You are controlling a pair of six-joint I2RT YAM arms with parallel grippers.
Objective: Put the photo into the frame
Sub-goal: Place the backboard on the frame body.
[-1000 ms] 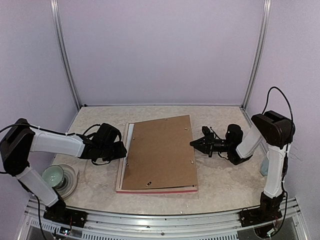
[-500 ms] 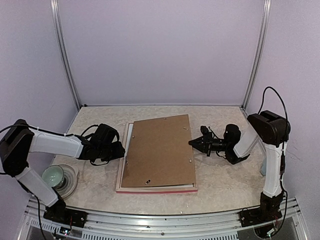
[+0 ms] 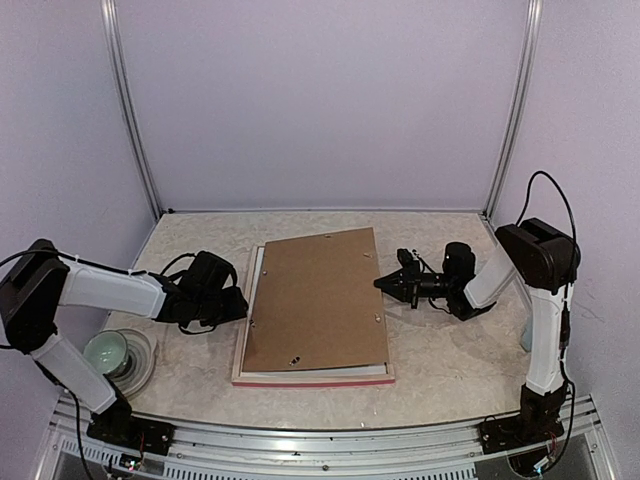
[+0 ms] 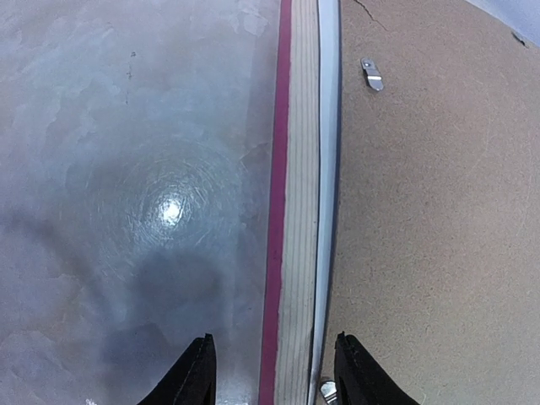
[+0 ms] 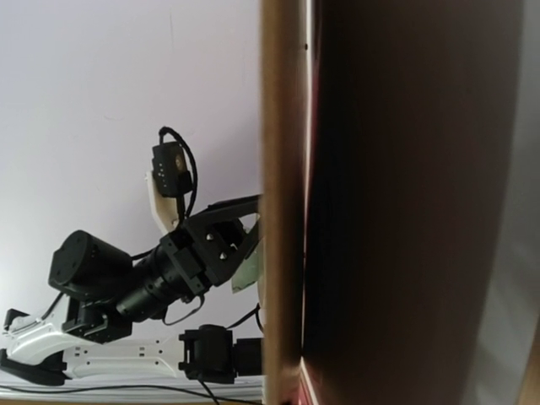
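Pink frame (image 4: 275, 169) left rail between half-open left gripper (image 4: 274, 371) tips; right gripper (image 3: 384, 284) closed, at backing board (image 3: 320, 300) right edge.

Soft, even light fills the overhead view, leaving only faint shadows around the frame (image 3: 312, 378). From the left wrist, a round glare spot on the surface (image 4: 101, 110) sits left of the frame, soft shadow below. From the right wrist, the backing board (image 5: 283, 211) is blurred and dim.

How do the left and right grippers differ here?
The left gripper is open, fingers either side of the frame rail; the right gripper is shut. The left gripper sits at the frame's left edge, the right gripper at the board right edge. Both lie low, pointing inward.
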